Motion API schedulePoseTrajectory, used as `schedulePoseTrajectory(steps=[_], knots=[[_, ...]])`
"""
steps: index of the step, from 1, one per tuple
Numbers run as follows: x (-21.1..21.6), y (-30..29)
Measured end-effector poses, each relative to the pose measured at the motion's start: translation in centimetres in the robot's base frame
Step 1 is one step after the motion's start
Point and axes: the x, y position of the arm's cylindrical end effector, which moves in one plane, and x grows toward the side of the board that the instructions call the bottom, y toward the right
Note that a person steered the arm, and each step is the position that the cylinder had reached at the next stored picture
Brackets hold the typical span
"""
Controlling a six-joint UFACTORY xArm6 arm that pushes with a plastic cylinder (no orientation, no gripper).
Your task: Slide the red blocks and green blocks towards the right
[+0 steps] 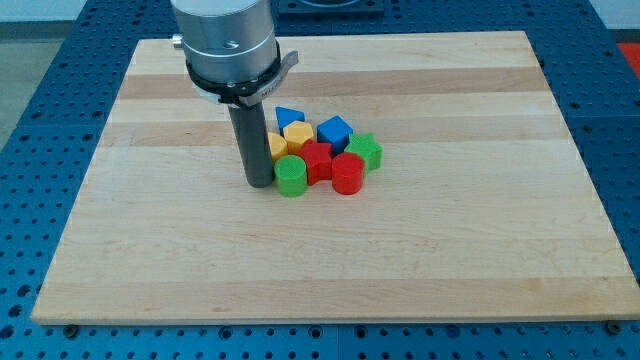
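Note:
My tip [259, 183] rests on the board just left of a green round block [291, 175], touching or nearly touching it. To the right of that block lie a red star-like block [317, 159] and a red round block [347, 173]. A green star-shaped block [365, 151] sits at the cluster's right end. All are packed in one tight cluster near the board's middle. The rod hides part of a yellow block [277, 144] behind it.
In the same cluster, toward the view's top, are a yellow hexagonal block [298, 133], a blue triangular block [288, 116] and a blue cube-like block [334, 130]. The wooden board [480, 230] lies on a blue perforated table.

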Motion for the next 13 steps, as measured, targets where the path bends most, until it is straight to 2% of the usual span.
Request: schedulePoseTrajectory(steps=[5,6,7,10,11,12,13], knots=[[0.7,0.5],[1.1,6.6],[1.1,8.7],[-3.5,8.2],[-4.8,10.2],[-7.6,9.0],[-8.9,11.0]])
